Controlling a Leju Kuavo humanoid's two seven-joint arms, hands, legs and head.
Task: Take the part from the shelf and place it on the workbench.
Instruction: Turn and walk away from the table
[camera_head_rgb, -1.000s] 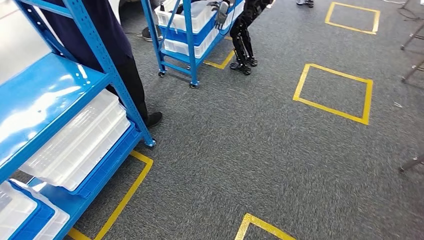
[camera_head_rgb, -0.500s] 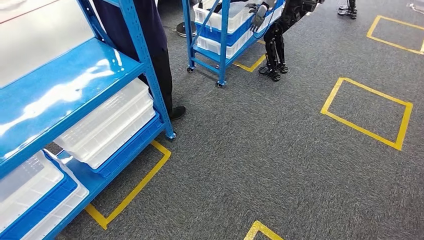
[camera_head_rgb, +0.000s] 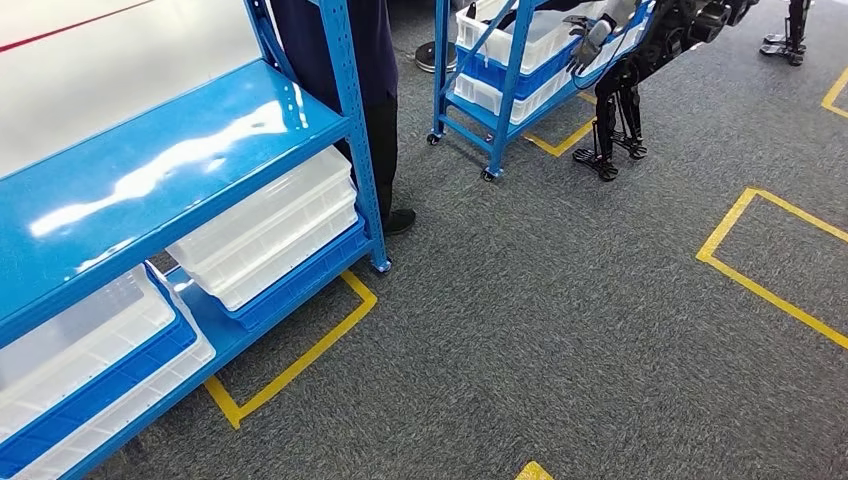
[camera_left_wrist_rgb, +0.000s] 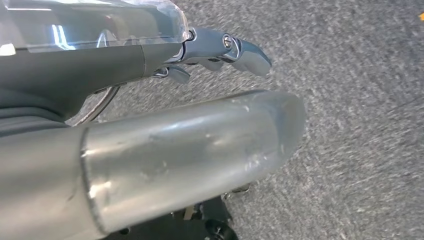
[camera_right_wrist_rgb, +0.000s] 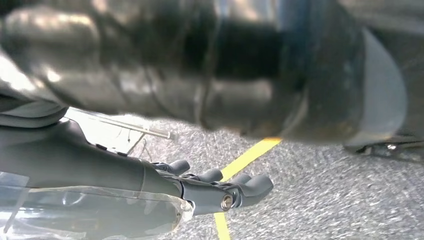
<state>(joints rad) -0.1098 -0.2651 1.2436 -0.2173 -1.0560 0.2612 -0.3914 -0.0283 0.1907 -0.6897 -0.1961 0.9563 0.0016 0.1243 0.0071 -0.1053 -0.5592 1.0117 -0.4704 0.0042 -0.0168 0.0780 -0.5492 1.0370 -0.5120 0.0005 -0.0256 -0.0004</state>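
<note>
A blue metal shelf (camera_head_rgb: 200, 150) stands at the left of the head view. On its lower levels sit translucent white bins (camera_head_rgb: 270, 225) in blue trays (camera_head_rgb: 300, 285), with another bin (camera_head_rgb: 80, 350) nearer to me. I cannot tell what the bins contain. In the left wrist view my left hand (camera_left_wrist_rgb: 210, 47) hangs over grey carpet, fingers stretched out, holding nothing. The right wrist view has my right hand (camera_right_wrist_rgb: 220, 192) above the carpet and a yellow line, its fingers apart and holding nothing.
A person in dark clothes (camera_head_rgb: 375, 80) stands just behind the shelf's corner post. Further back is a second blue wheeled rack (camera_head_rgb: 505, 70) with white bins, and another dark robot (camera_head_rgb: 640, 70) beside it. Yellow tape squares (camera_head_rgb: 770, 290) mark the grey carpet.
The whole picture has shifted to the right, so the camera has turned towards the shelf. More of the shelf and its bins is in view now.
</note>
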